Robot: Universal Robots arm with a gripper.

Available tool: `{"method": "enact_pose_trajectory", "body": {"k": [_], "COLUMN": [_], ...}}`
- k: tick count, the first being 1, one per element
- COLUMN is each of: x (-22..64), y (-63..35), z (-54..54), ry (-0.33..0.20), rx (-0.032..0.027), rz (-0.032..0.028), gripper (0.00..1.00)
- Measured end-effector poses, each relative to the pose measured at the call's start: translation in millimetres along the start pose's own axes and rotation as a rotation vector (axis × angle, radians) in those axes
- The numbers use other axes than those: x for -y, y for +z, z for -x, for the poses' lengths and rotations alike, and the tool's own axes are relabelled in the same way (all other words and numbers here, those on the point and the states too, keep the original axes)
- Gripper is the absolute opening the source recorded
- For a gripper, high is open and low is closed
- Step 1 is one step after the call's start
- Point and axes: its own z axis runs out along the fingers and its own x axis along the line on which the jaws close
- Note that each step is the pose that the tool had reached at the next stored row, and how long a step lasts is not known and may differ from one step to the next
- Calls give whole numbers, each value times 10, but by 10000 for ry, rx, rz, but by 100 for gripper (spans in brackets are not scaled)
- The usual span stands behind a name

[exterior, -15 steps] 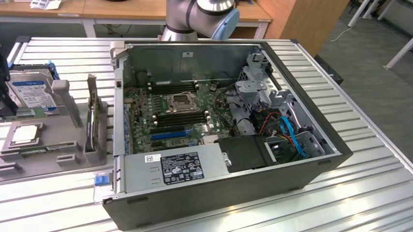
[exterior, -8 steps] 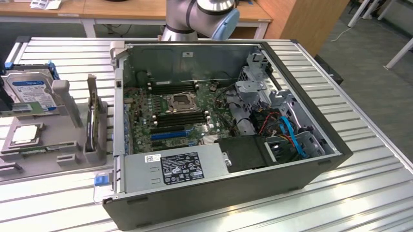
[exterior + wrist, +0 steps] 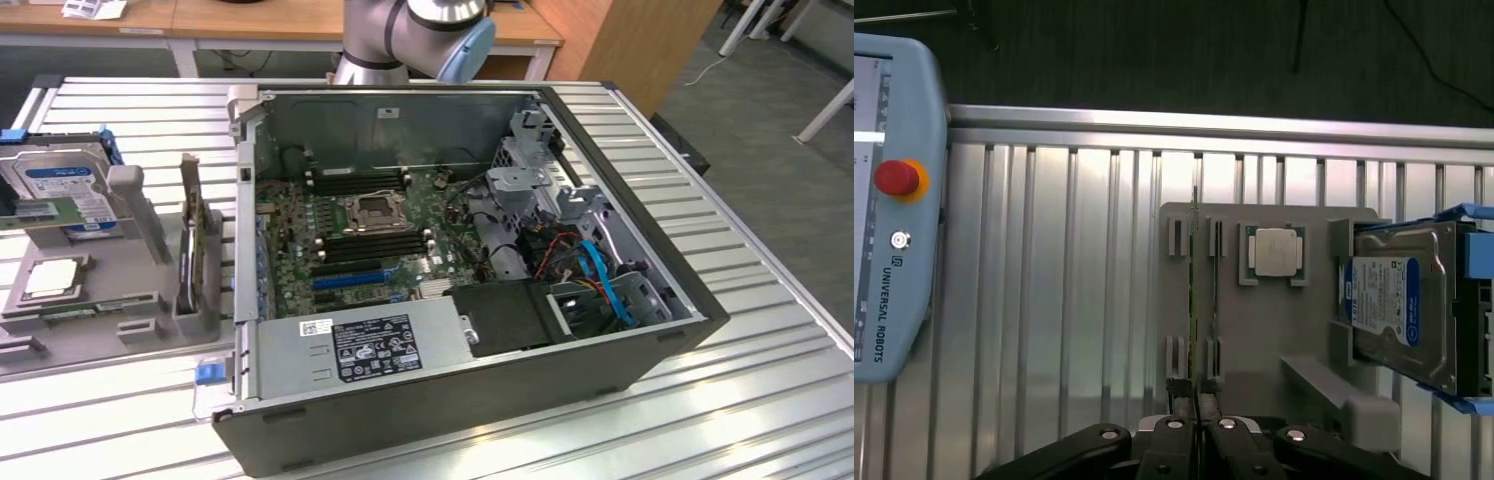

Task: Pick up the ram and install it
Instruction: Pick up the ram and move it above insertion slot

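Ribbed metal surface carries everything, and wooden desks stand behind it. The hand is clenched on the ram above the holder. Another ram stands on its edge in the gray holder, beside the processor chip. The open computer case fills the centre of the exterior view.

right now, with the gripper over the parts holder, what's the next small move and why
Probably keep the gripper shut and carry the ram toward the computer case. It looks shut, and it is holding the ram, which is lifted clear of the slots of the grey holder. While shut, it keeps hold of the thin board.
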Motion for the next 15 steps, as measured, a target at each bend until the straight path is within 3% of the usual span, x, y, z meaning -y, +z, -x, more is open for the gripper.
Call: {"method": "enact_pose_trajectory", "body": {"k": [7, 15], "x": [-4, -4], "y": [-85, -88], "z": [2, 2], "ry": [0, 0], "rx": [1, 0], "rz": [-1, 0], "gripper": [11, 11]}}
